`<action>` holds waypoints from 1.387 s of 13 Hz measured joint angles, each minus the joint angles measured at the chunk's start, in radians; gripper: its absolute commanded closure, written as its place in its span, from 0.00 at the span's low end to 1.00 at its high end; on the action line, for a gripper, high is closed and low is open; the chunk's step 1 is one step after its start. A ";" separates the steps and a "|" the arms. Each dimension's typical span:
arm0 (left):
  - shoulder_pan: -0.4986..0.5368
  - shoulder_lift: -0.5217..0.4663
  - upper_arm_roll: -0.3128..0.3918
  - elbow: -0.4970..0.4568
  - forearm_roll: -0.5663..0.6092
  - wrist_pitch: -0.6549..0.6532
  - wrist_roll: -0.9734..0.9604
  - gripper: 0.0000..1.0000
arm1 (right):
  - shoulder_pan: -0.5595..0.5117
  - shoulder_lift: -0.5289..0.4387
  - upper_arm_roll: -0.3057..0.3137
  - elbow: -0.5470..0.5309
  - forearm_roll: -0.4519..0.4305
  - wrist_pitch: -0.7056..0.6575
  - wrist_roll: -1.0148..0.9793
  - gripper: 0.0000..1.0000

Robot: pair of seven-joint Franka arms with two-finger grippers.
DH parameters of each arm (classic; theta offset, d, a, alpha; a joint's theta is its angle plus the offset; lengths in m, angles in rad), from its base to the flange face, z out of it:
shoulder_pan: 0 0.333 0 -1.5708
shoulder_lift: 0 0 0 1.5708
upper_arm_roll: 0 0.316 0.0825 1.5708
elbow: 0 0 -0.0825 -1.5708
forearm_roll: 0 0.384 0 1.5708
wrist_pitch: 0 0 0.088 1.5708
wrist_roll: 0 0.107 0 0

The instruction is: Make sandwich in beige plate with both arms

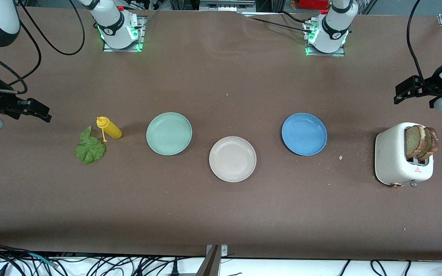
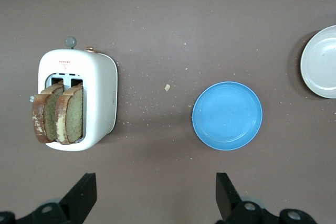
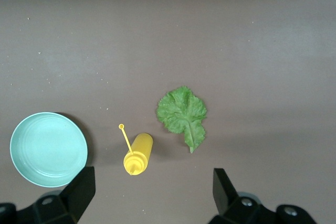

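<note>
from the front view, nothing is assembled yet — the beige plate (image 1: pixel 232 159) is sitting bare between the mint-green plate (image 1: pixel 169 133) and the blue plate (image 1: pixel 304 133), slightly nearer the camera than both. the two bread slices (image 1: pixel 420 142) are standing in the white toaster (image 1: pixel 397 159) at the left arm's end of the table, and the lettuce leaf (image 1: pixel 89 147) is lying beside the yellow squeeze bottle (image 1: pixel 109 127) at the right arm's end. the left gripper (image 1: pixel 409 90) and right gripper (image 1: pixel 33 109) are hanging above their ends of the table, holding nothing.

in the left wrist view, the left gripper's fingers (image 2: pixel 83 195) are standing wide apart above the table, near the toaster and the slices — a bread pick looks like the first step.

in the right wrist view, the right gripper's fingers (image 3: pixel 79 190) are likewise spread wide and empty, above the bottle and the leaf.
</note>
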 measured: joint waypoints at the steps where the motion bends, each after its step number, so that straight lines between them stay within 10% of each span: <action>1: 0.000 0.001 0.000 0.000 0.000 0.000 0.000 0.00 | 0.000 -0.003 0.000 -0.003 0.000 0.001 0.000 0.00; 18: 0.000 0.035 0.000 0.000 0.000 -0.006 -0.005 0.00 | 0.000 -0.007 0.000 -0.009 0.000 0.002 0.000 0.01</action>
